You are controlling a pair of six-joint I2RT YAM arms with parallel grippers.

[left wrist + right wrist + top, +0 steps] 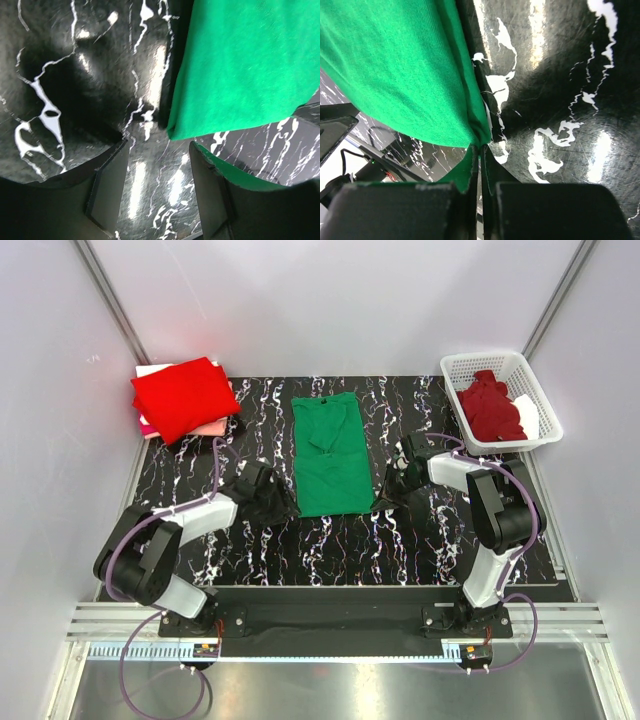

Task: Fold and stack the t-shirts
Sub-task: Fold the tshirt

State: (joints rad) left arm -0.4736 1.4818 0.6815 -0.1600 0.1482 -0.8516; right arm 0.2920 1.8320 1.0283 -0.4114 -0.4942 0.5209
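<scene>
Crouching low beside the green tee point(330, 455): right jaws clamped on its corner, left jaws apart.

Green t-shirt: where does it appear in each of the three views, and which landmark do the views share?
Top external: the green t-shirt lies flat at the middle of the black table.
Left wrist: upper right, its corner pointing toward the open left gripper.
Right wrist: upper left, its corner pinched in the right gripper.
Shared landmark: the table's white veins.
</scene>
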